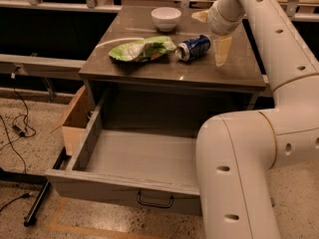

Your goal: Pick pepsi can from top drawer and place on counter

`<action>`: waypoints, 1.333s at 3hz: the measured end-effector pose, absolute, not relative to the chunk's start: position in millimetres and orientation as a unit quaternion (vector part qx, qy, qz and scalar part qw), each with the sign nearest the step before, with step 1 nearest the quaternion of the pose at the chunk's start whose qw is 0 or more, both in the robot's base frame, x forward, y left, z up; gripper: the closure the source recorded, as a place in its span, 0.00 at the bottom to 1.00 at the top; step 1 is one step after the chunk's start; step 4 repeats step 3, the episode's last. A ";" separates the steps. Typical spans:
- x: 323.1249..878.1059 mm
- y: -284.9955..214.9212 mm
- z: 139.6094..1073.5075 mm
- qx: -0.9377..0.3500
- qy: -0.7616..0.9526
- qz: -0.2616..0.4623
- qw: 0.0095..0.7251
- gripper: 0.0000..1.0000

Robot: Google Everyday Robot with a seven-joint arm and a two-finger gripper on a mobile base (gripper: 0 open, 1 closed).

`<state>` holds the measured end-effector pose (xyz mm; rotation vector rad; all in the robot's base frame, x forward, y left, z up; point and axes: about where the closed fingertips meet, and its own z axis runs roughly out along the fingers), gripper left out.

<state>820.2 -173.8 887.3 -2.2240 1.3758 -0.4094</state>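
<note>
The pepsi can (193, 48) lies on its side on the counter (164, 68), just right of the green snack bag. My gripper (213, 33) hangs over the counter's right part, just right of the can and apart from it. It is open and empty: one pale finger (223, 50) points down beside the can and the other sits higher toward the back. The top drawer (114, 187) is pulled fully out below the counter. Its inside shows nothing in it, and its black handle (155, 201) is at the front.
A green snack bag (142, 49) lies mid-counter and a white bowl (166, 18) stands at the back. My arm's large white links (239, 173) cover the drawer's right side. A cardboard box (75, 117), cables (15, 128) and a black bar (42, 198) are on the floor at left.
</note>
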 end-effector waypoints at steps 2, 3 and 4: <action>796.9 -261.5 912.7 -0.771 0.559 -0.181 0.247 0.00; 796.1 -265.0 911.4 -0.769 0.561 -0.181 0.246 0.00; 796.1 -265.0 911.4 -0.769 0.561 -0.181 0.246 0.00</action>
